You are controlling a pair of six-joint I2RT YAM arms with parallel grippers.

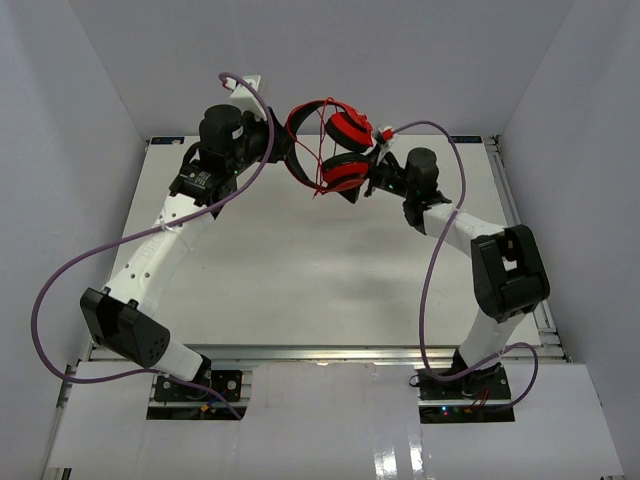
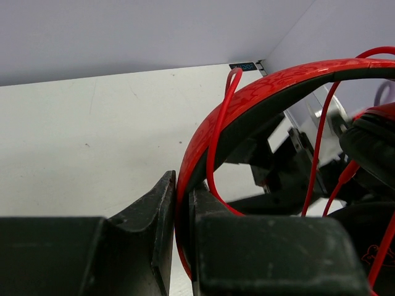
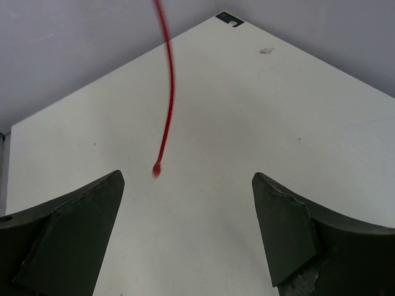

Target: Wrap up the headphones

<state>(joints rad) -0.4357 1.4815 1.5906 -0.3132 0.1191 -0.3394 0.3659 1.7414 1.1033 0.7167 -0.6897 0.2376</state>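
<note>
The headphones hang in the air over the far part of the white table, near the back wall, carried by the left arm alone. The left gripper is clamped on the black-and-red headband; in the left wrist view its two dark fingers press the band from either side, with no gap to spare. In the overhead view the upper ear cup and the lower ear cup sit one above the other at the band's right, both red with black pads. Strands of the thin red cable cross the space inside the band's arc and run toward the cups (how many turns there are cannot be told). The right gripper sits just beside the lower ear cup, at its near right side; from above, contact cannot be judged. Its own camera shows the jaws spread wide and holding nothing: the two fingers stand well apart, and a loose length of cable dangles between them, touching neither, its tip slightly blurred above the table. A thick purple cable loops off the left arm's wrist.
</note>
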